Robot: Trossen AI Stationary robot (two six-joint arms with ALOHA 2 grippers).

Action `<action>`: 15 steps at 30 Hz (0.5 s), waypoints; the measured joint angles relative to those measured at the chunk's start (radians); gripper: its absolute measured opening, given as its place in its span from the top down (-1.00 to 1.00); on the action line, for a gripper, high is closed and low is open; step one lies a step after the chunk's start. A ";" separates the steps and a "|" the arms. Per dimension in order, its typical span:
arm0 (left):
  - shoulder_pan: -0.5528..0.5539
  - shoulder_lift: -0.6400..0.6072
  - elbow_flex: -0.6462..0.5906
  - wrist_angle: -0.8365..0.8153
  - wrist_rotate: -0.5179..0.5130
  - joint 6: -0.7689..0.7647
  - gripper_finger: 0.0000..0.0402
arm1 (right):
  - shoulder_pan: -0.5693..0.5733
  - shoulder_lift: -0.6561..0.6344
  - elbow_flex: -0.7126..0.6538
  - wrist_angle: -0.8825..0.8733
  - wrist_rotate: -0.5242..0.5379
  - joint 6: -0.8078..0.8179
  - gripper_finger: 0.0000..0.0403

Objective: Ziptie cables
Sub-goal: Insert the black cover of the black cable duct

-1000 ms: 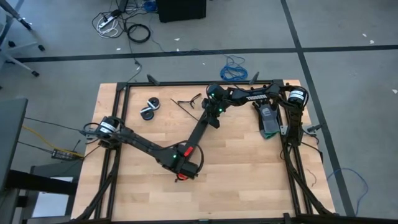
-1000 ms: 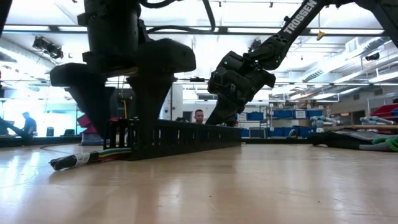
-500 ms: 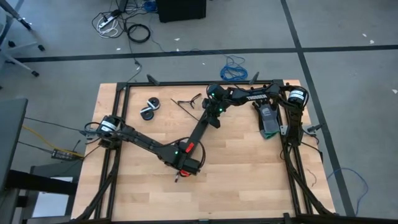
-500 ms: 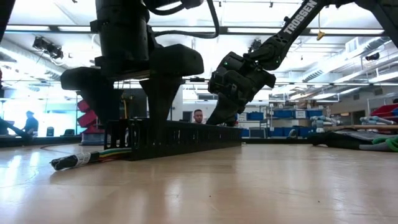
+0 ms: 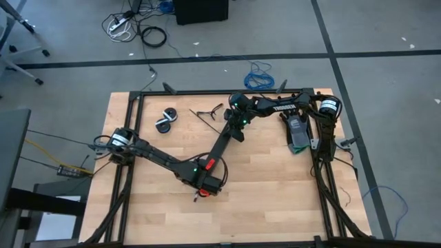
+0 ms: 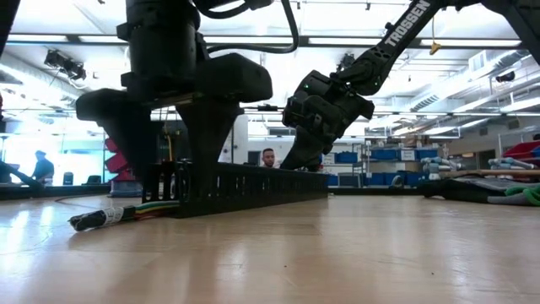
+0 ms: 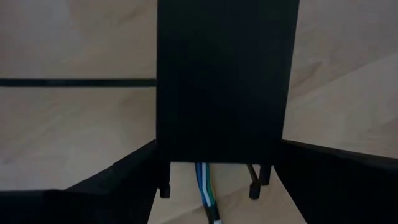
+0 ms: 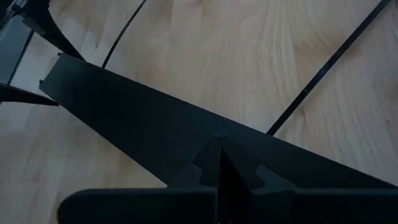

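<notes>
Judging by the table (image 5: 275, 200), you have nothing tied yet: the cables (image 6: 126, 213) lie in the black duct (image 6: 253, 187), left pincer (image 5: 208, 184) spread astride it, right pincer (image 5: 236, 125) shut on its far end, zipties (image 5: 207, 114) untouched.

Even overhead light falls on the table (image 5: 275, 200) with soft shadows. In the low view bright ceiling lights backlight the arms into silhouettes. The wrist views are dim and blurred up close.
</notes>
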 joint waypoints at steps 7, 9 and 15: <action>-0.006 0.000 0.000 0.000 0.020 0.003 -0.44 | 0.000 0.000 0.000 -0.001 0.000 0.000 1.00; -0.006 0.000 0.000 -0.001 0.026 0.003 -0.44 | 0.000 0.000 0.000 -0.001 0.000 0.000 1.00; -0.006 0.000 0.000 -0.001 0.028 0.016 -0.42 | 0.000 0.000 0.000 -0.001 0.000 0.005 1.00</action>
